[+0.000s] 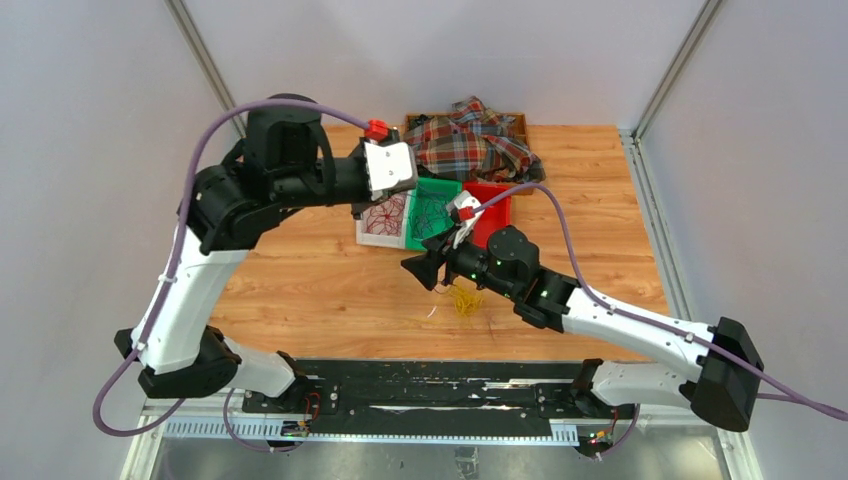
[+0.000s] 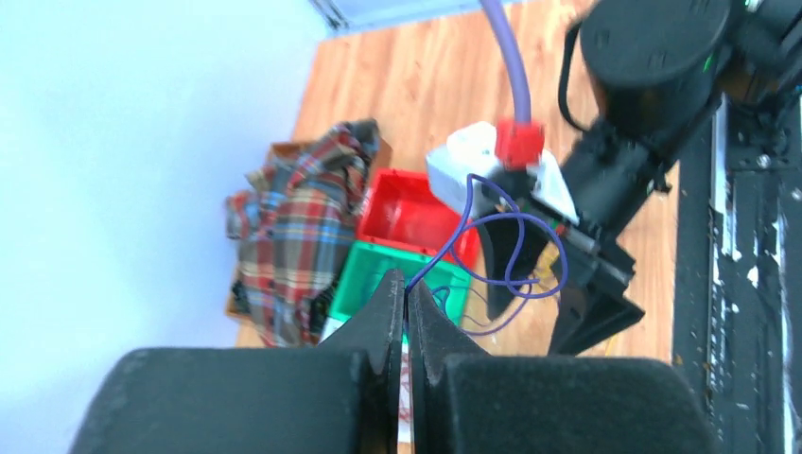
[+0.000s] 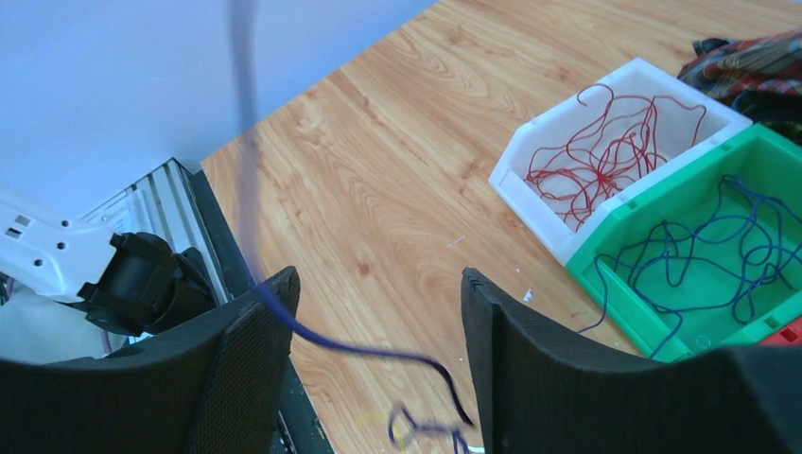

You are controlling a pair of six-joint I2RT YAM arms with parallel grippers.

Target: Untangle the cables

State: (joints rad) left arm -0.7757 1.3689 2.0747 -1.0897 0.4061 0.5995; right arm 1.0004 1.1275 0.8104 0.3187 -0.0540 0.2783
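My left gripper (image 2: 407, 295) is shut on one end of a thin blue cable (image 2: 492, 222), which loops away from its tips toward the right arm. That same cable (image 3: 359, 348), blurred, runs over the left finger of my right gripper (image 3: 378, 284) and hangs between its open jaws without being pinched. In the top view the right gripper (image 1: 430, 270) hovers over the table just left of a small yellow cable bundle (image 1: 465, 298). Red cables (image 3: 596, 151) lie in a white bin (image 3: 531, 213). More blue cables (image 3: 709, 246) lie in a green bin (image 3: 615, 303).
A red bin (image 1: 490, 210) stands to the right of the green bin (image 1: 435, 205), with a plaid cloth (image 1: 470, 140) in a tray behind them. Purple arm hoses arc above the table. Black rails run along the near edge.
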